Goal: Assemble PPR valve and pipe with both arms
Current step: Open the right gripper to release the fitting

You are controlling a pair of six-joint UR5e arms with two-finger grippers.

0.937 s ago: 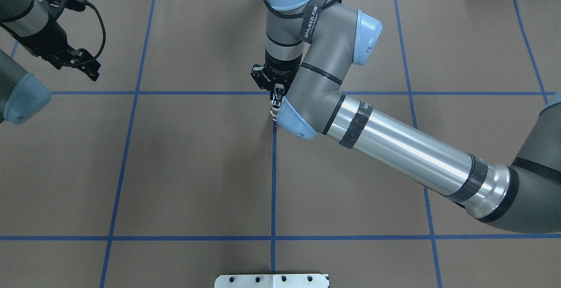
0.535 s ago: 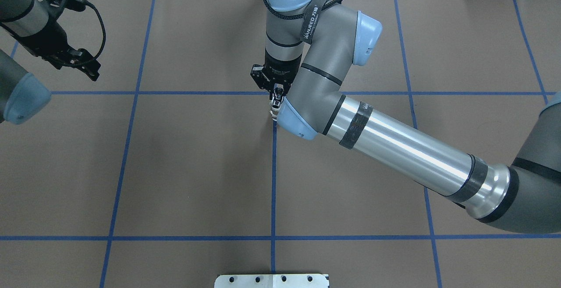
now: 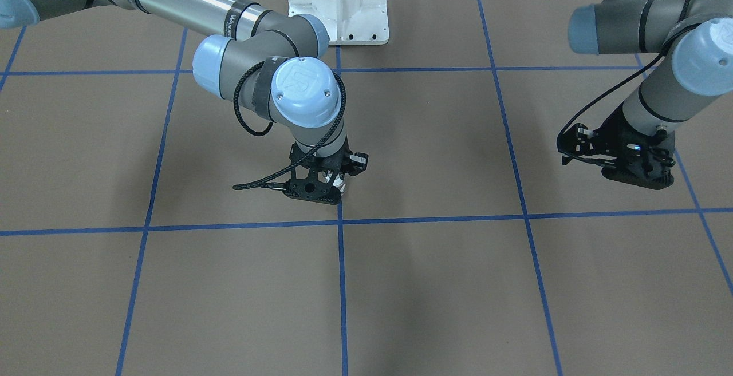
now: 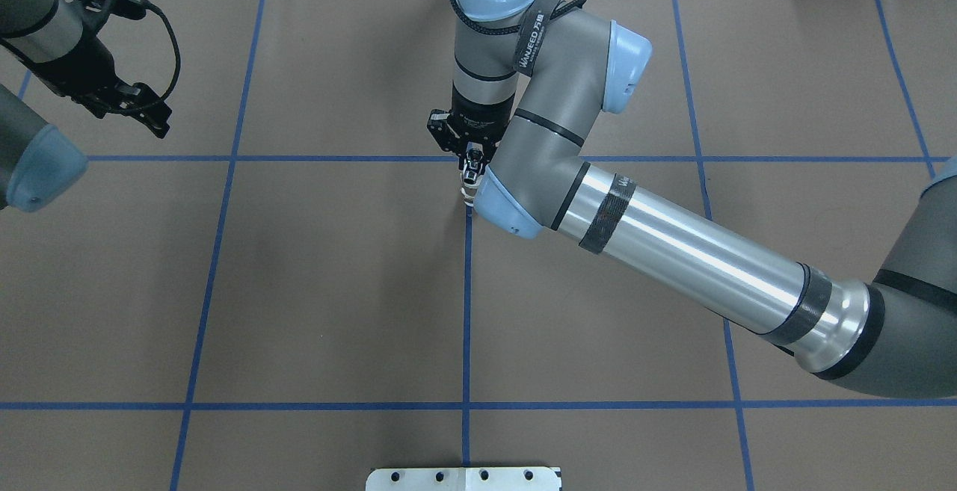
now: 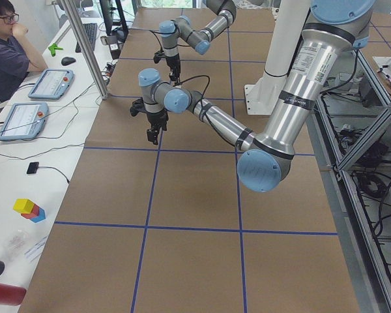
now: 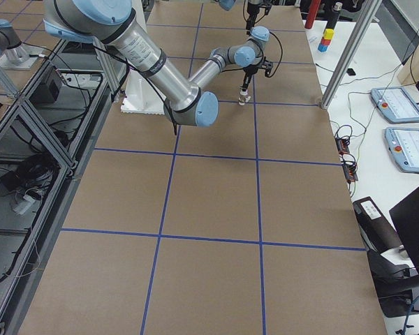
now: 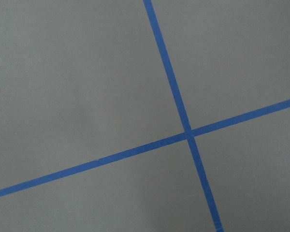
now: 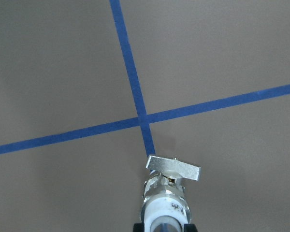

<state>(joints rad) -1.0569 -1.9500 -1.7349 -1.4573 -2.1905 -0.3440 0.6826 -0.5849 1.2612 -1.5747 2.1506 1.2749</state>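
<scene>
While the right arm (image 4: 673, 244) reaches in to the middle of the table (image 4: 336, 289), the right claw (image 4: 469, 178) points straight down, clamped on the valve (image 8: 166, 193). The valve sits between the claw's fingers and sticks out past their tips toward the table.

In the right wrist view, the white collar (image 8: 165, 212) lies nearest the claw, level with the fingertips (image 8: 136, 228), which show only as small black corners on either side of it. The silvery middle comes next, and the flat handle (image 8: 174, 169) lies farthest from the claw, set crosswise. Just beyond the handle a tape cross (image 8: 144, 120) marks the table, and one of its blue lines runs back toward the claw and passes under the valve. I cannot tell whether the valve's far end touches the table or hangs just above it.

The left claw (image 4: 153, 121) is well apart from the valve, off to the robot's left and over the far part of the table. It tilts downward on the end of the left arm (image 4: 30, 20), with a black cable looping beside it. Its fingers are wide apart. The left wrist view shows none of the claw, only table and a second crossing of blue tape below it.

Beyond the left claw, past the table's edge, a person (image 5: 6, 52) sits at a desk with two tablets.
</scene>
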